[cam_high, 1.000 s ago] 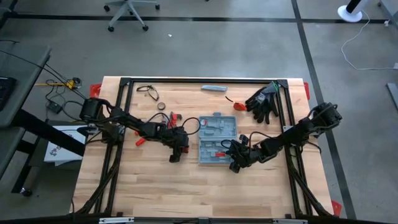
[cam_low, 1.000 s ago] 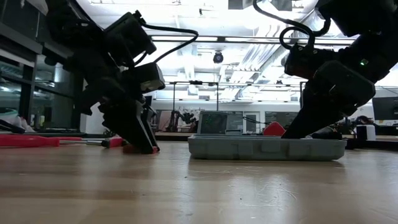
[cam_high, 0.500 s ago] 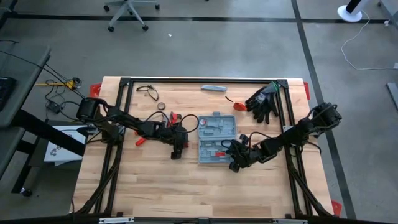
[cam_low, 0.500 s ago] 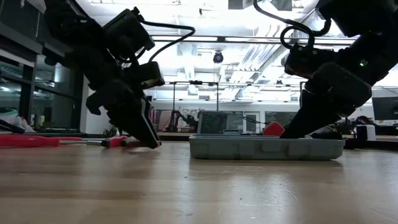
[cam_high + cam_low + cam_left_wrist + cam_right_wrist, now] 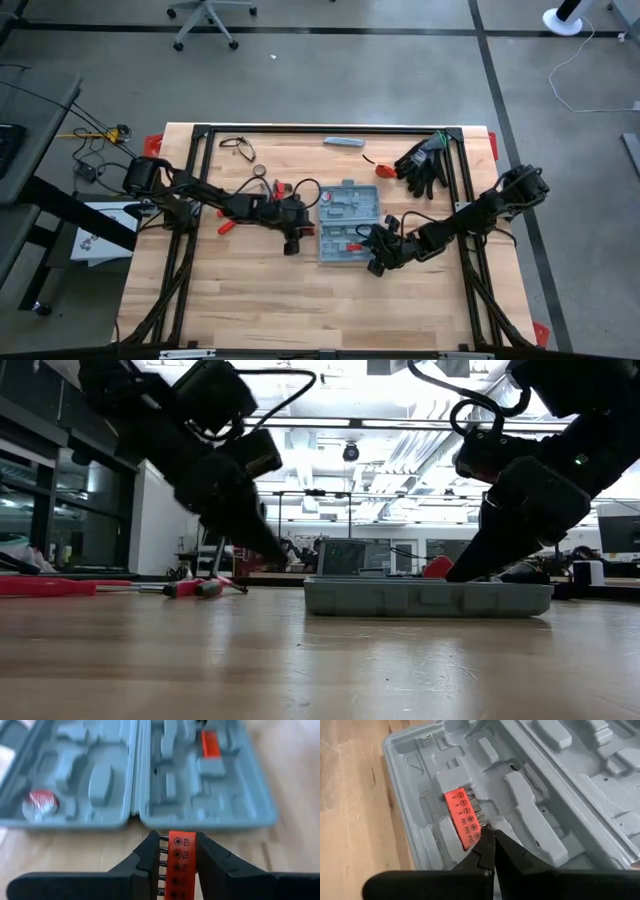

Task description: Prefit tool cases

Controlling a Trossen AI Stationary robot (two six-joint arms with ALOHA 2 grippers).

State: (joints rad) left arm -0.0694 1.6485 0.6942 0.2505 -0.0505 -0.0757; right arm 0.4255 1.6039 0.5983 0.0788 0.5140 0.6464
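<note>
1. The wooden table [image 5: 250, 300] carries the open blue-grey tool case [image 5: 350, 222] at its middle
2. The left gripper [image 5: 177, 851], beside the case's left edge, clamps an orange bit holder [image 5: 179, 862]
3. The right gripper [image 5: 490, 836], fingers pressed together and empty, sits in the case's near half beside a second bit holder [image 5: 463, 817]

Tool case [image 5: 428, 598] lies flat on table [image 5: 300, 670]; left arm [image 5: 215, 470] raised beside it, right arm [image 5: 530, 500] over its near half

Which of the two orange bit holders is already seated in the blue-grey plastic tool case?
The orange bit holder by the shut right gripper sits in a slot of the open tool case. The other orange bit holder is clamped in the left gripper, outside the case.
</note>
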